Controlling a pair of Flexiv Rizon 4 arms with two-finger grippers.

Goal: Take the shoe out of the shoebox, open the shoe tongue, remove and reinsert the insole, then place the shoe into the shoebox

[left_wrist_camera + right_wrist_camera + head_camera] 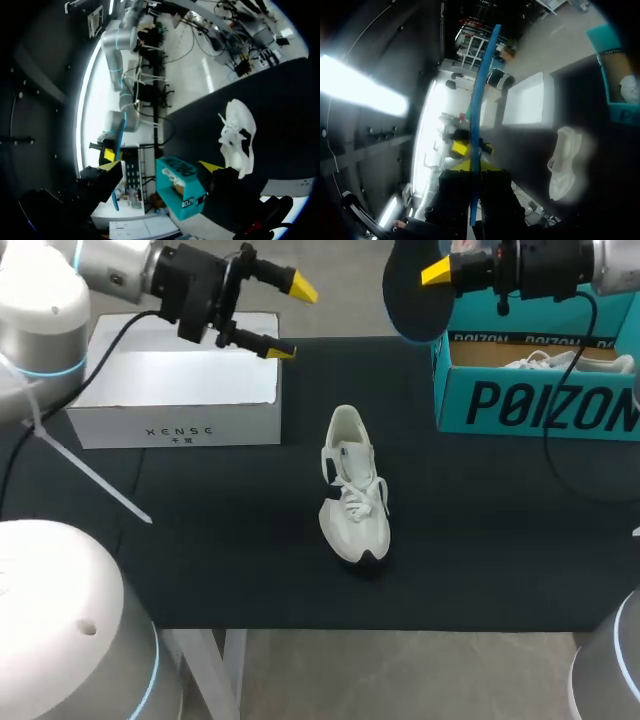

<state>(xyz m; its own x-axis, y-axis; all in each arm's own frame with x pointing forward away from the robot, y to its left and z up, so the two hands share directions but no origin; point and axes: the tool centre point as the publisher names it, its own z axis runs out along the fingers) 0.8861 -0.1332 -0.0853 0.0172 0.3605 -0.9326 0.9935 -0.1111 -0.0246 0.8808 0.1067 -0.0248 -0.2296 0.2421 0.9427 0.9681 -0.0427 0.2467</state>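
Note:
A white shoe (352, 490) lies on the dark table mat (200, 540), toe toward the front edge, laces loose. My right gripper (437, 275) hangs high over the table's back, beside the teal shoebox (530, 400), shut on a dark blue insole (408, 295). In the right wrist view the insole (480, 100) stands edge-on between the fingers of the right gripper (470, 161), with the shoe (565, 165) below. My left gripper (290, 318) is open and empty above the white box (180, 390). In the left wrist view the left gripper (160, 166) has the shoe (239, 135) off to one side.
The teal shoebox (180, 187) at the back right holds a second white shoe (560, 362). A white open box (527, 100) stands at the back left. A white cable tie (90, 475) sticks out from my left arm over the mat.

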